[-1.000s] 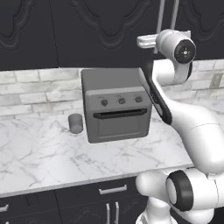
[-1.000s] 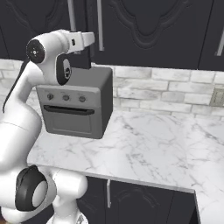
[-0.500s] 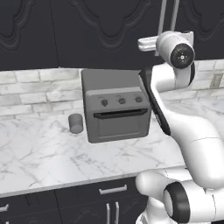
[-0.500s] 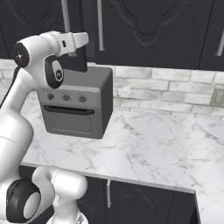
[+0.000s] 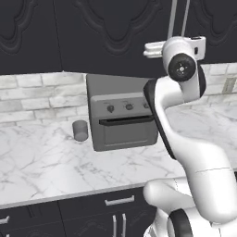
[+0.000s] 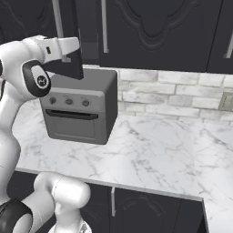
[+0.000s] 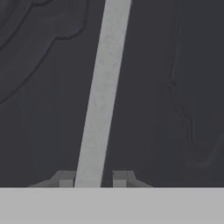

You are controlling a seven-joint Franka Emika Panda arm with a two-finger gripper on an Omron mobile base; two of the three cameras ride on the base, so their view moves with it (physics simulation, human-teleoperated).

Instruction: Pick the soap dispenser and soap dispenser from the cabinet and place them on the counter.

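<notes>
Cabinet (image 5: 115,37): black wall unit above counter, ornate embossed door panels, long silver bar handles (image 7: 103,96). In right base view one door (image 6: 75,50) stands ajar, swung out edge-on; other doors shut. Inside not visible; soap dispensers cannot be made out.

Counter (image 6: 159,150): wide white marble worktop, grey veins, pale front edge, running below cabinet along brick wall.

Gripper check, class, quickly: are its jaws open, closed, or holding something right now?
Gripper: jaws closed around the cabinet door's silver bar handle, one fingertip on each side of it.
</notes>
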